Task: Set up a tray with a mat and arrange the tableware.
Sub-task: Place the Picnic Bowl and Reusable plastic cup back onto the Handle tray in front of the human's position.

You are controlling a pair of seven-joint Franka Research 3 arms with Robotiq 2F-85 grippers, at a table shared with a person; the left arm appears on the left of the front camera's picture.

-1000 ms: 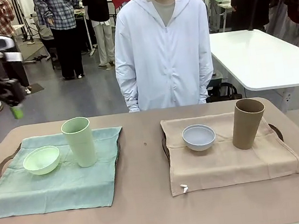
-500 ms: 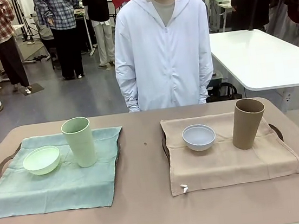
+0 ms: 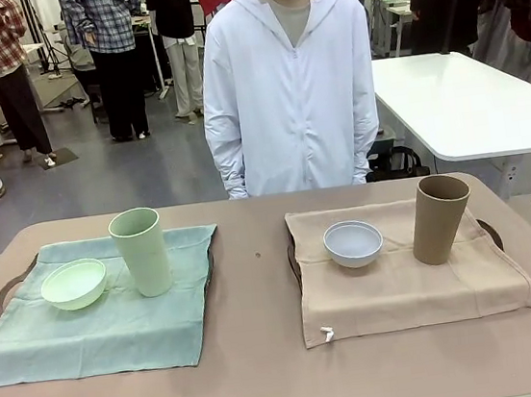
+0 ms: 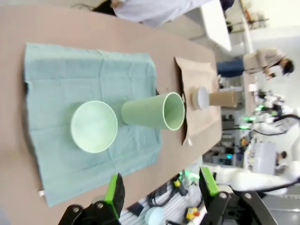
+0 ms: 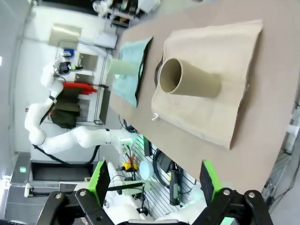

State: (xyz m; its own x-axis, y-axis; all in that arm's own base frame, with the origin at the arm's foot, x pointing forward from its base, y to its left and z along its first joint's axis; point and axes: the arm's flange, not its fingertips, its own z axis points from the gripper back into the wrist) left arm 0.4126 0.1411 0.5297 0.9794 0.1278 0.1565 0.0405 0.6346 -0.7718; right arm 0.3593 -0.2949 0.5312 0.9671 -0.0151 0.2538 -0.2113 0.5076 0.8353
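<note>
Two dark trays stand on the table. The left tray [image 3: 9, 284] carries a green mat [image 3: 116, 323] with a pale green bowl [image 3: 73, 284] and an upright pale green cup [image 3: 140, 252]. On the right tray [image 3: 488, 228] lies a tan mat [image 3: 403, 288] holding a white bowl [image 3: 353, 243] and a tan-brown cup [image 3: 440, 219]. My left gripper [image 4: 161, 192] hovers high up, off to the left of the green bowl [image 4: 93, 126] and green cup [image 4: 152, 111], open and holding nothing. High up, off to the right of the tan cup [image 5: 187, 83], my right gripper [image 5: 153, 183] is open too.
A person in a white jacket [image 3: 289, 89] stands at the table's far side, hands out of sight. A white table [image 3: 467, 101] is behind to the right, and other people stand farther back. Bare tabletop [image 3: 253, 258] lies between the trays.
My left gripper has drawn back to the left, almost out of the front view. The tableware and mats have not moved.
</note>
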